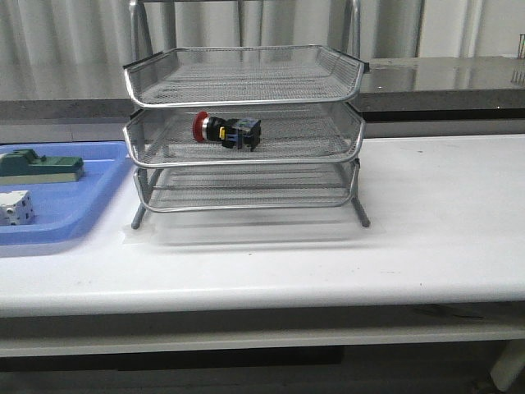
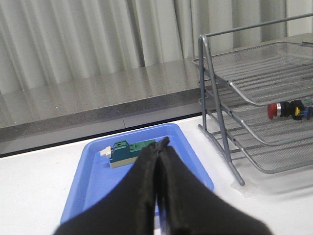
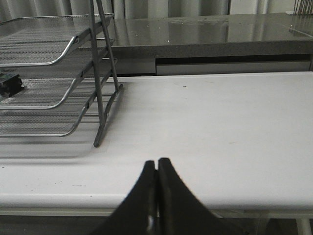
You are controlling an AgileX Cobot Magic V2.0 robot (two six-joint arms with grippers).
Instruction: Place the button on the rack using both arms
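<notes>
Both claws, left claw (image 2: 159, 147) and right claw (image 3: 157, 169), are pressed closed, empty. Button (image 1: 225, 131) lies lengthwise across the rack's (image 1: 246, 156) middle tray, two o'clock of the nearer left claw.

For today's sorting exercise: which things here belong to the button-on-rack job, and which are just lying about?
Job:
- button, lying in the middle tray
- rack
- left end effector, shut
- right end effector, shut

Lying about:
- blue tray
- green block
- white dice-like block

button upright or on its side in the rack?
On its side. The button lies in the middle tier of the rack, red head pointing left in the front view, black body to the right.
</notes>
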